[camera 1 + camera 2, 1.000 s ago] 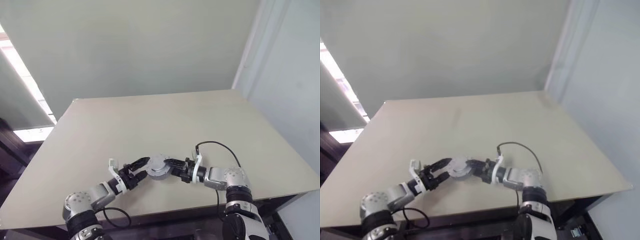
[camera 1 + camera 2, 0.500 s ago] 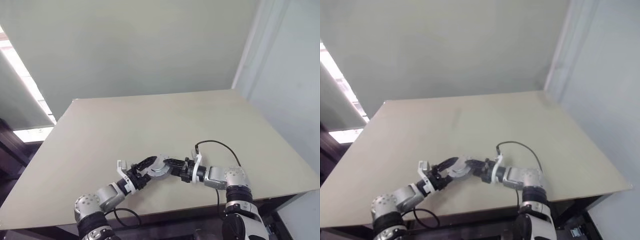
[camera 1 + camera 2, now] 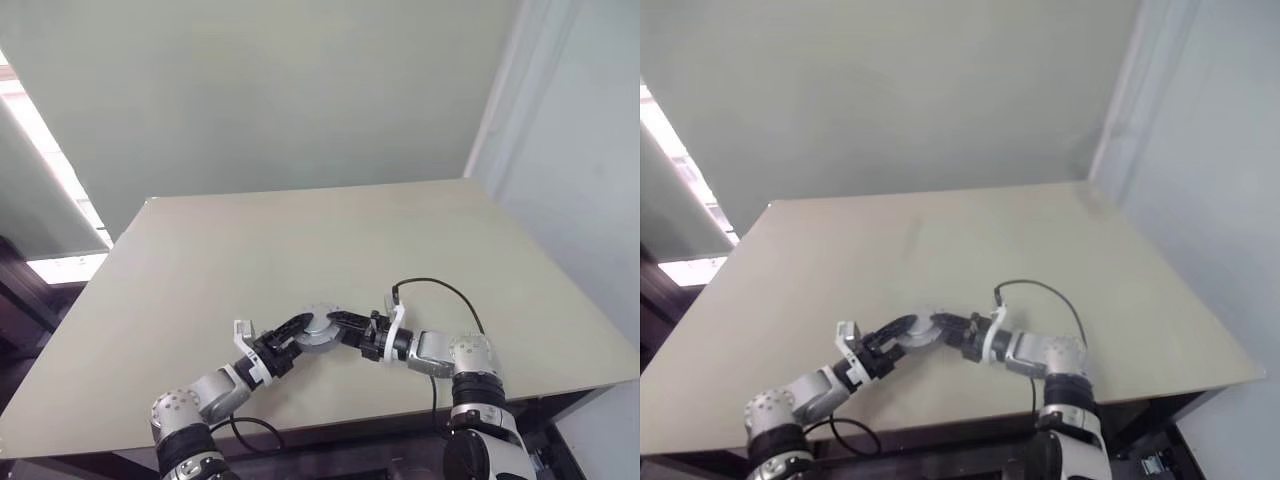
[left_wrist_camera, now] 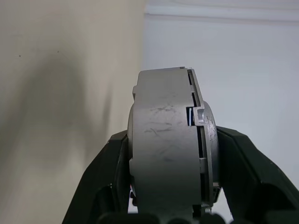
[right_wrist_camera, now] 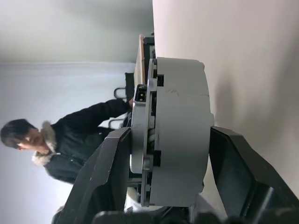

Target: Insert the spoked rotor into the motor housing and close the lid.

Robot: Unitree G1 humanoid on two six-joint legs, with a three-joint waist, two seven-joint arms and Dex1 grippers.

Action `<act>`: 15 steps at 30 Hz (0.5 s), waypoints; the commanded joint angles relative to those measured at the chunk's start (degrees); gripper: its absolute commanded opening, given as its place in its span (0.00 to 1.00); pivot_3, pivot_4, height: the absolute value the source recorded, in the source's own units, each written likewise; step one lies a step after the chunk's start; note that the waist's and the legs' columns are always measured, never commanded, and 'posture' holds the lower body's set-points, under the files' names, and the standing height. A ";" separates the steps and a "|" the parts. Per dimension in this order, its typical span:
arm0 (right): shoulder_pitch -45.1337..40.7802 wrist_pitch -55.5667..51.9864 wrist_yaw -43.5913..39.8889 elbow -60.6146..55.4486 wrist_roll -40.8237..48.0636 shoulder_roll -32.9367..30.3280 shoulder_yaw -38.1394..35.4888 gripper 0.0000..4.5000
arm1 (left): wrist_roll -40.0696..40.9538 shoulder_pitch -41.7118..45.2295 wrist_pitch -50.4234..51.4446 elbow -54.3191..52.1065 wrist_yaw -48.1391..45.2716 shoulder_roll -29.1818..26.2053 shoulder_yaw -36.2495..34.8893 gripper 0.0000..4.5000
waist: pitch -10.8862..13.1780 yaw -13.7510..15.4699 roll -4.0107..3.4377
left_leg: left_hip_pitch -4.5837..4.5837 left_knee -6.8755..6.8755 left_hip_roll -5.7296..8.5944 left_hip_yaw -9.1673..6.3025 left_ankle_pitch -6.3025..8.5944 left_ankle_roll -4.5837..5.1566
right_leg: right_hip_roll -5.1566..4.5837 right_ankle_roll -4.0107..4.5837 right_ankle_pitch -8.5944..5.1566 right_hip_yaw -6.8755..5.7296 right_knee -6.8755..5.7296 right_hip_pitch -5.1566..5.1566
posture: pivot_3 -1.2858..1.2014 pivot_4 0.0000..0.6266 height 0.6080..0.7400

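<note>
— Where do our two grippers stand?

— Both meet at one grey disc above the near part of the table (image 3: 300,230). Our left gripper (image 3: 300,334) comes in from the left, our right gripper (image 3: 338,327) from the right, and each has its black fingers pressed on the disc's two flat faces, partly closed on it. In the left wrist view the fingers (image 4: 110,168) clasp it edge-on; the right wrist view gives the same, one finger (image 5: 110,172) on each face.

— And what is the disc?

— It looks like the motor housing (image 3: 319,326), a thick grey round body, with the lid (image 4: 205,140) seated on one face — a thinner part with a notched rim, seen edge-on. We cannot see any copper windings or the spoked rotor, so we cannot tell what lies inside.

— Is it resting on the table?

— We cannot tell for sure; from the head views it sits low over the tabletop, held between the two grippers, well back from the near edge.

— Anything beyond?

— A black cable (image 3: 440,295) loops up from the right wrist. In the right wrist view a person in a dark jacket (image 5: 79,135) stands past the table's far side, before a pale wall (image 3: 300,90).
</note>
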State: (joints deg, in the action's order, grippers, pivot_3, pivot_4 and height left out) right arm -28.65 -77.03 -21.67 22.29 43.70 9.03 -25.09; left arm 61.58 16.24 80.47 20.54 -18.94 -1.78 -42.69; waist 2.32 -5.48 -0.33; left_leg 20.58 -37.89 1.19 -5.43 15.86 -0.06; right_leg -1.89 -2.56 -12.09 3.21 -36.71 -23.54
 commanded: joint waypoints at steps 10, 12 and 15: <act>2.50 12.26 1.32 -9.47 -1.26 0.32 8.79 0.51 | -1.22 -0.56 -3.93 1.33 -1.72 -1.53 5.38 0.50 | 0.02 -0.01 0.02 | 0.01 -0.01 0.00 -0.01 0.00 -0.01 | 0.00 0.00 0.00 0.00 0.01 0.00 | 0.52 0.00 1.00; 2.05 10.39 1.91 -8.77 0.07 0.15 8.43 0.51 | -1.25 -0.66 -4.47 1.59 -2.02 -1.88 5.81 0.50 | 0.03 -0.01 0.02 | 0.01 -0.01 0.00 -0.01 0.00 -0.01 | 0.00 0.00 0.00 0.00 0.01 -0.01 | 0.52 0.00 1.00; 1.94 11.07 5.11 -8.70 -0.11 0.54 8.39 0.51 | -1.21 -0.83 -4.94 1.80 -2.36 -2.25 6.39 0.50 | 0.03 -0.01 0.02 | 0.01 0.00 0.00 -0.02 0.00 0.00 | 0.00 0.00 0.00 0.00 0.01 -0.01 | 0.52 0.00 1.00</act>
State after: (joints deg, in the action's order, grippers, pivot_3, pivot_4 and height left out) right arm -24.58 -67.94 -20.11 17.75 45.51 9.10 -17.39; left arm 61.83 15.69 74.69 22.86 -22.50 -2.62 -39.07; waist 2.34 -5.48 -0.31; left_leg 20.59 -37.89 1.18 -5.45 15.86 -0.07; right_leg -1.89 -2.56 -12.10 3.21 -36.71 -23.55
